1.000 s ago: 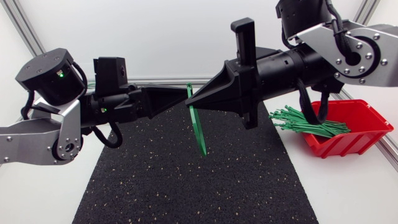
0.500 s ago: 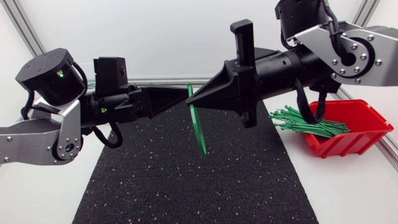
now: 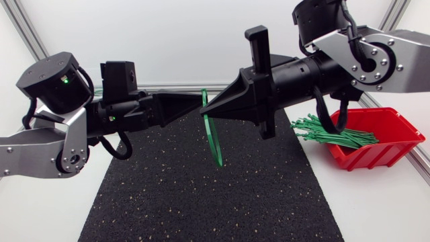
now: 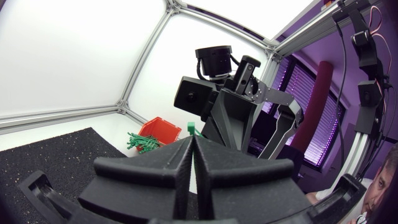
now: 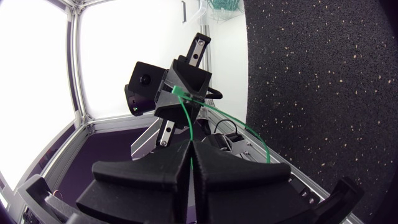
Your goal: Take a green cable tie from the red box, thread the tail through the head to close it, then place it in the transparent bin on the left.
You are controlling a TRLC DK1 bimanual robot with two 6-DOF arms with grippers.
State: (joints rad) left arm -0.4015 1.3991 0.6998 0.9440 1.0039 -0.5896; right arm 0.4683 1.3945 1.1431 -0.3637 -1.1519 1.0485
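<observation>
A green cable tie [image 3: 213,138] hangs bowed above the black mat, its upper end pinched where both grippers meet tip to tip. My left gripper [image 3: 196,105] comes in from the left and is shut on the tie; in the left wrist view the tie's head [image 4: 191,130] sticks up from the closed fingertips [image 4: 186,144]. From the right, my right gripper [image 3: 205,107] is shut on the same tie. In the right wrist view the tie [image 5: 186,118] runs from the right gripper [image 5: 189,144] up to the left one [image 5: 183,93] and curls out in a loop.
The red box [image 3: 383,144] sits at the right edge of the table, with several green ties [image 3: 329,131] spilling over its left rim. The black mat [image 3: 201,202] covers the middle. The transparent bin [image 5: 214,7] holding green ties shows only in the right wrist view.
The right arm has shifted slightly left. The tie, straight before, now bends into a bow. The left arm has kept still.
</observation>
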